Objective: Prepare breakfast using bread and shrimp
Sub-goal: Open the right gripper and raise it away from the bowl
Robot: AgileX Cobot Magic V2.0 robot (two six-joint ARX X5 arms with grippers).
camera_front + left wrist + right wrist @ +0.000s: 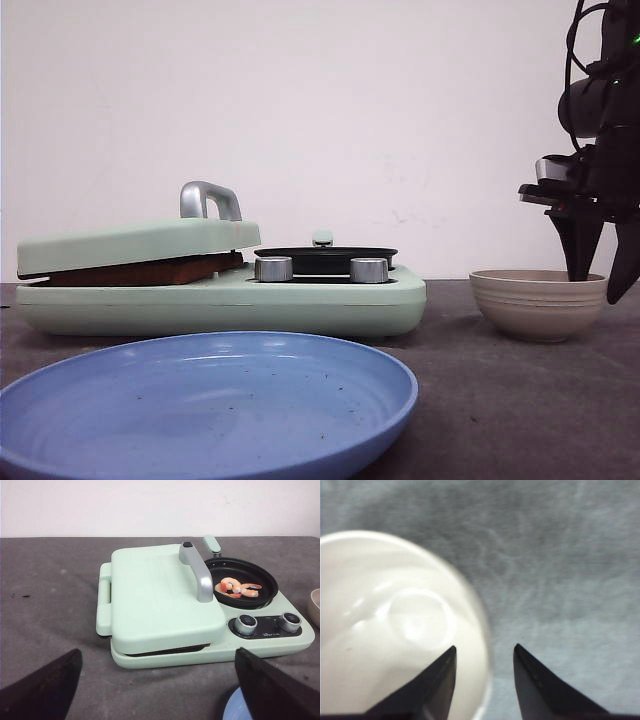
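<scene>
Shrimp (238, 587) is lying in the black pan (267, 582), far right of the cooker; soft, slippery, best pinched mid-body. Right gripper (484, 680) is straddling the bowl (537, 303) rim, jaws narrowly parted, holding nothing.

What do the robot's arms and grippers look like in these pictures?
Only the right arm shows in the front view: black housings, a grey metal part at the wrist, black cables looping above it and a small green light near the top. The right gripper has black fingers tapering to points. The left gripper shows the same dark, wedge-shaped fingers. No markings are readable.
</scene>
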